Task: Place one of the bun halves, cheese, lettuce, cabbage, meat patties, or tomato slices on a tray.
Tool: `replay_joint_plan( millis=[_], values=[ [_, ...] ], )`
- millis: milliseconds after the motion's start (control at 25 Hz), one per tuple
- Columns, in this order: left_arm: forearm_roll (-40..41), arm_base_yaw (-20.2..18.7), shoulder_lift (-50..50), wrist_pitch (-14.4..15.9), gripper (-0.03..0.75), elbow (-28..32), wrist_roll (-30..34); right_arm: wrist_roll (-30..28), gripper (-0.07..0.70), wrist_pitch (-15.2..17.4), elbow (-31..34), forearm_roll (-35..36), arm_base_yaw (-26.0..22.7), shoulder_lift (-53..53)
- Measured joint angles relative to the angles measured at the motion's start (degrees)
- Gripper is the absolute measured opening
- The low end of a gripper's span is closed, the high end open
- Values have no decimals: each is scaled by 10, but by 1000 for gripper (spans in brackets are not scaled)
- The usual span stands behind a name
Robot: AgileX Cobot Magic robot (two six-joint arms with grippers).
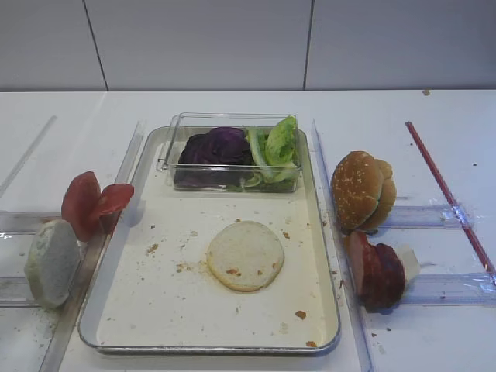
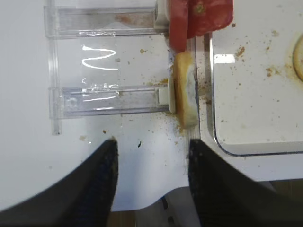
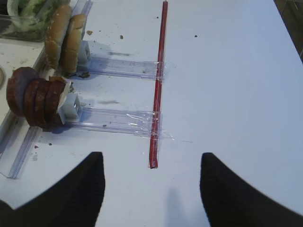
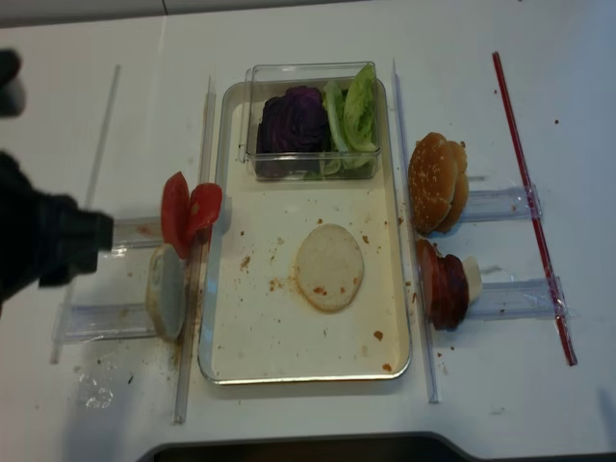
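Bun half (image 1: 246,255) lay flat, cut face up, near the middle of the tray (image 1: 124,267), clear of every rim and of the clear plastic box (image 1: 177,136) — so one layer appeared to be down already, and the open cream floor around it left room for the next. The box sat at the tray's far end, holding the cabbage (image 1: 215,147) on the left and the lettuce (image 1: 275,151) on the right, apart from the build spot. Off-tray stock stood on edge in clear rails taped to the counter (image 1: 434,325), probably so each piece offers a thin edge to pinch: tomato slices (image 1: 91,203) and a greyish bun piece (image 1: 53,263) on the left, the sesame bun (image 1: 362,191) and meat patties (image 1: 376,271) on the right. Left gripper (image 2: 151,179) hung over the counter just short of the greyish bun piece, jaws apart and empty, roughly in line with that rail — my reading: it was either lining up a pick or had pulled clear. Right gripper (image 3: 151,189) was also spread and empty, over bare counter beside the red strip (image 3: 157,90), well apart from the patties. No cheese could be made out.
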Motion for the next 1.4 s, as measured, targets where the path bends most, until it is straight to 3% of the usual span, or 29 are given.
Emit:
replay_joint_plan(
  millis=[440,1040,1400],
  values=[
    [6,0,-240,8,340,93,28,0,480,0,0,0,0,0],
    [6,0,-476,15,340,230,49,0,480,0,0,0,0,0],
    [7,0,-558,-28,339,278,52,0,480,0,0,0,0,0]
  ],
)
